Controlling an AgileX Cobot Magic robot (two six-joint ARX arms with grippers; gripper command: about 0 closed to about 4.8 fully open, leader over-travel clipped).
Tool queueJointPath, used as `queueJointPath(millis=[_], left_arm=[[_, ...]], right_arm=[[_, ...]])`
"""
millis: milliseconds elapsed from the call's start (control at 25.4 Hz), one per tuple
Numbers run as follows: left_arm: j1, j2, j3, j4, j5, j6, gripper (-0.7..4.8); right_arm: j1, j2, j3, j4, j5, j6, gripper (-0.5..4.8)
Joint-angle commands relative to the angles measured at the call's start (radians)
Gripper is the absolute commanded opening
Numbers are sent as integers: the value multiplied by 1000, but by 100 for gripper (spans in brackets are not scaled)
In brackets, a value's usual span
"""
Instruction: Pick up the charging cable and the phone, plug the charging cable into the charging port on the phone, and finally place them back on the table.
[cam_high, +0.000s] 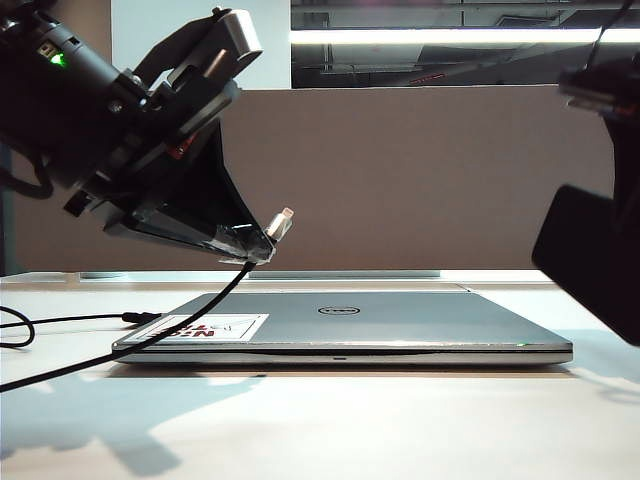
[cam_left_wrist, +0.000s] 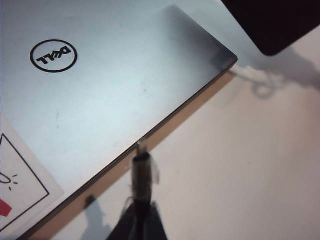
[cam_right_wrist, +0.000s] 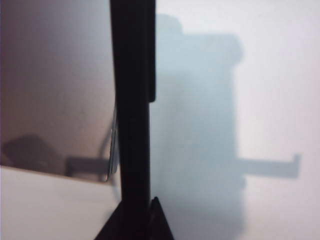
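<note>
Left gripper (cam_high: 262, 243) hung above the laptop's (cam_high: 400, 322) left part, its jaws pinched tight on the charging cable (cam_high: 150, 338) just behind the silver plug (cam_high: 281, 222), which pointed up and to the right. From there the cord drooped across the laptop's front left corner onto the table (cam_high: 350, 430). Right gripper (cam_right_wrist: 134, 220) hovered past the laptop's right edge, clamped on the phone (cam_high: 592, 258), held edge-on.

Place: I read it as an office.
Evidence: brown-grey fabric divider panel (cam_high: 420, 180) behind my white table (cam_high: 330, 430) — a closed silver Dell laptop (cam_high: 350, 325) on it.
Overhead: a long strip light (cam_high: 450, 36) — exposed dark ceiling.
</note>
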Motion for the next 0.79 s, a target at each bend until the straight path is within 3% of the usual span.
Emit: queueJointPath(millis=[39,668,786], left_arm=[[-1,-2,3,21,1,1,-8],[-1,-2,3,21,1,1,-8],[-1,-2,3,21,1,1,-8]], right_arm=[[31,43,14,-53,28,-13,-3],[53,158,36,-107,9,-46,0],[53,164,36,-105,9,-46,35]])
